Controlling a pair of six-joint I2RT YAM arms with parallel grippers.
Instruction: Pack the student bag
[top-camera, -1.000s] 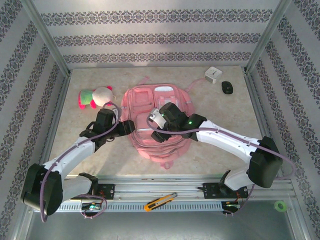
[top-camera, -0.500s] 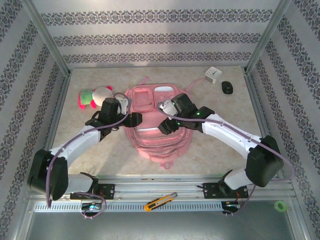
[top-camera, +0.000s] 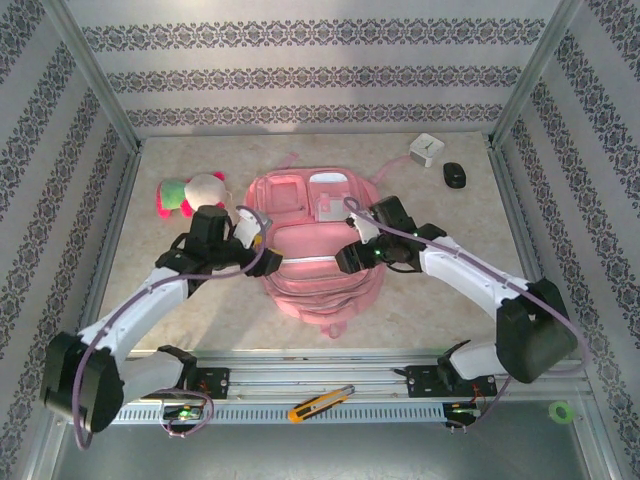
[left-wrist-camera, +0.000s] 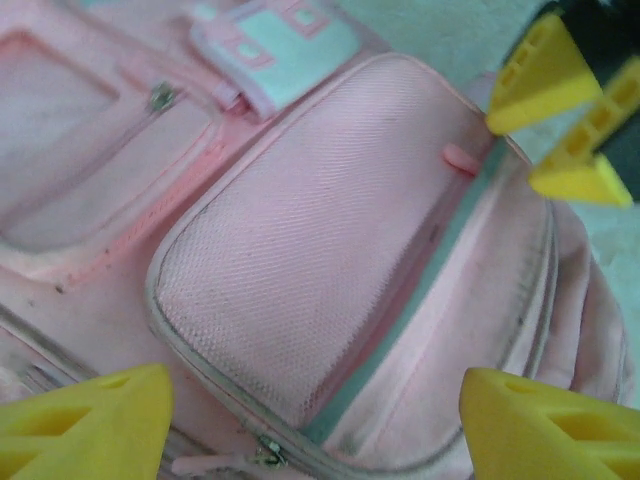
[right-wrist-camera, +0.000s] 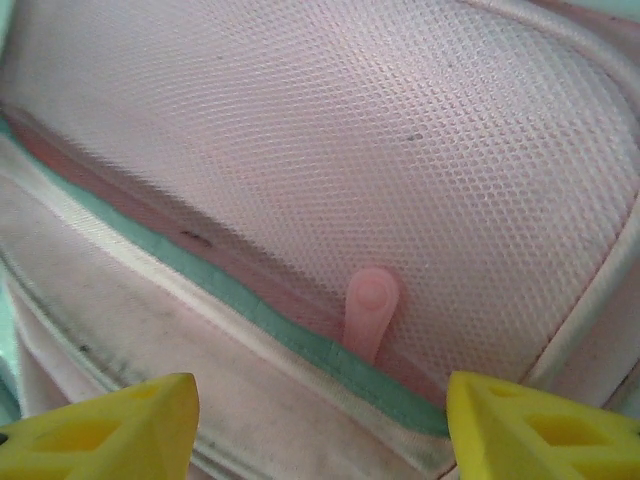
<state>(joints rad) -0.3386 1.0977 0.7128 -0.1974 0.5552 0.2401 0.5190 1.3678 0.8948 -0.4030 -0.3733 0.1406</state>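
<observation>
A: Top view?
B: Student bag (top-camera: 315, 295) flat on table (top-camera: 450, 310), centre. Left gripper (top-camera: 268, 262) and right gripper (top-camera: 349, 258) at opposite ends of its mesh pocket (top-camera: 310, 243).
A: Left wrist?
B: Jaws spread, empty, over the pocket.
A: Right wrist?
B: Jaws apart; zip pull (right-wrist-camera: 368, 312) between, seemingly untouched.

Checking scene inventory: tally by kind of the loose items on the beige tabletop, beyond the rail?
Bag: 1
Plush toy: 1
White box: 1
Black item: 1
Total: 4
</observation>
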